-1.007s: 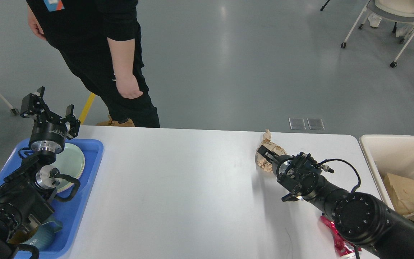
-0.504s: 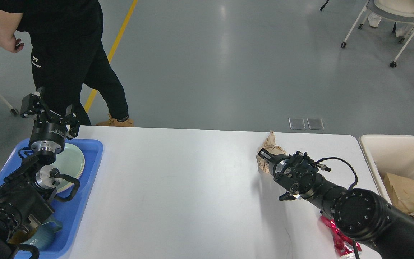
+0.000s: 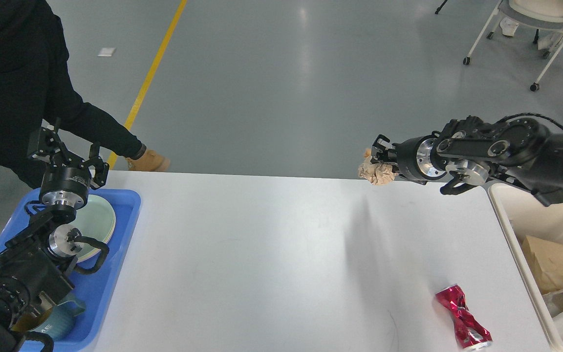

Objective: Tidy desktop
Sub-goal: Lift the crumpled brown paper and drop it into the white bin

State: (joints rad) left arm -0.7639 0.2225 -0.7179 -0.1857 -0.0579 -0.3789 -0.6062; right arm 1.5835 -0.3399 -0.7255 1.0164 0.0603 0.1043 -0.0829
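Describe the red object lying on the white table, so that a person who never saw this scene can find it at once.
Look at the large white desktop and go to its near right corner, beside the cream bin. There lies a crushed red can, shiny and pinched in the middle. It is the only loose thing resting on the bare tabletop.

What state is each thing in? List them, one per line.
right gripper: shut on crumpled paper, raised.
crumpled paper: held off the desktop.
left gripper: open, empty.
red can: crushed, lying flat.
cream bin: open, holding trash.
plates: stacked in the blue tray.
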